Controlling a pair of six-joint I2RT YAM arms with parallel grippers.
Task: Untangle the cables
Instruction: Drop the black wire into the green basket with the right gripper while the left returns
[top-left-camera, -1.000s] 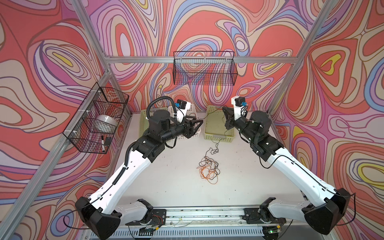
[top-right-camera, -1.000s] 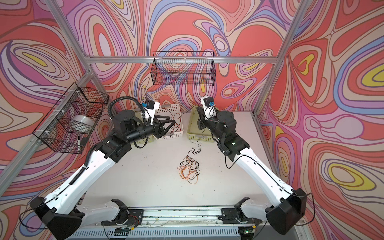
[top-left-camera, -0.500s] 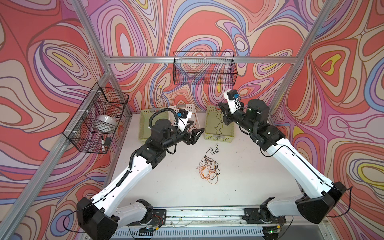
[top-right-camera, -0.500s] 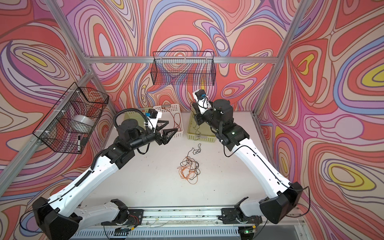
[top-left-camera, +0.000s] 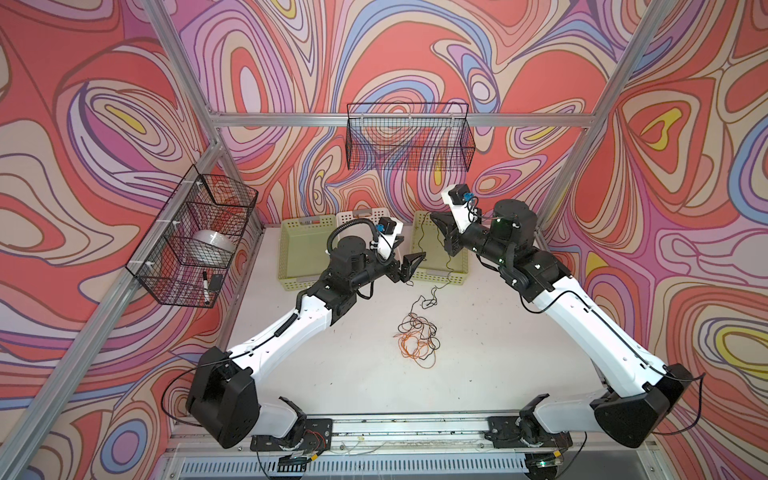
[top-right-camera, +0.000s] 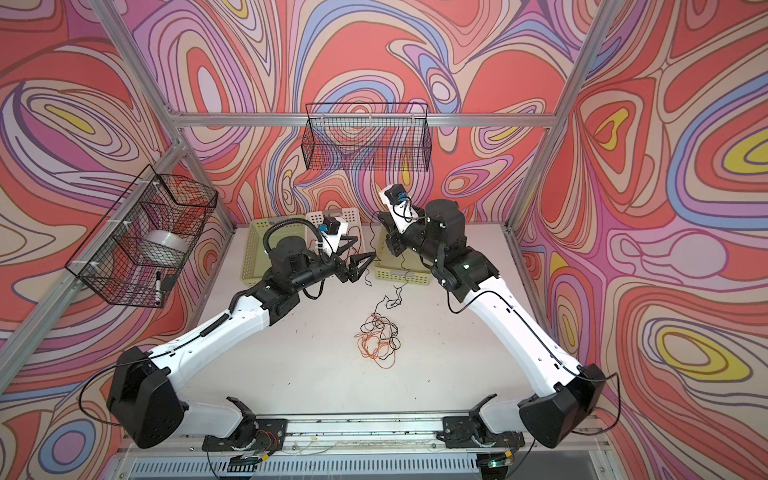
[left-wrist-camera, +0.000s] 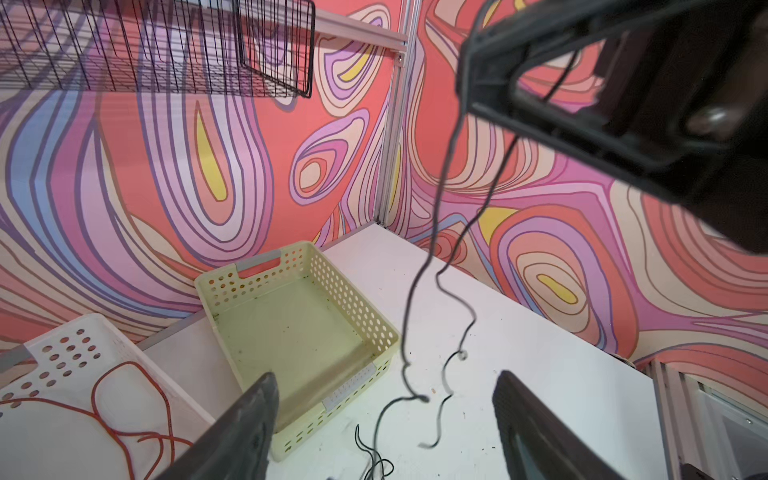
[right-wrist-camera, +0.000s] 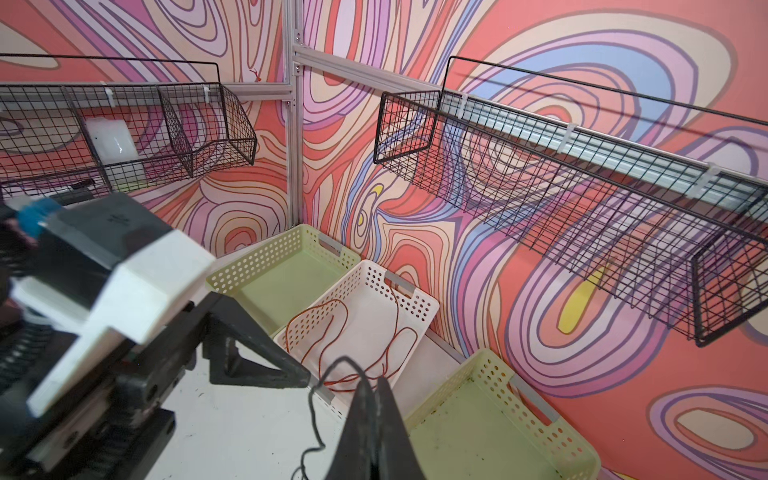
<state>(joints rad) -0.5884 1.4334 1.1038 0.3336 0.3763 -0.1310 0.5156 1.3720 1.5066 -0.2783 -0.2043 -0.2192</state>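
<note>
1. Comparing with a second ago: the left gripper (top-left-camera: 409, 255) has pulled back from over the white basket (top-left-camera: 353, 216). It now hovers beside the green basket (top-left-camera: 459, 274), claw spread wide and empty.
2. A red-orange cord (left-wrist-camera: 129, 363) lies loose inside the white basket. I judge it was just dropped there, so one cord is separated.
3. The right gripper (right-wrist-camera: 374, 382) is pressed together, pinching the black cable (left-wrist-camera: 417, 278). Its arm is held high, so two strands hang down across the green basket to the table.
4. The black cable trails on to the heap (top-left-camera: 415, 340) at the table's centre. There the orange cable (top-left-camera: 419, 353) and dark strands lie looped together.
5. Meaning: the left claw is free to pin the heap while the right draws the black cable out. The limp cable may drag the heap along.
</note>
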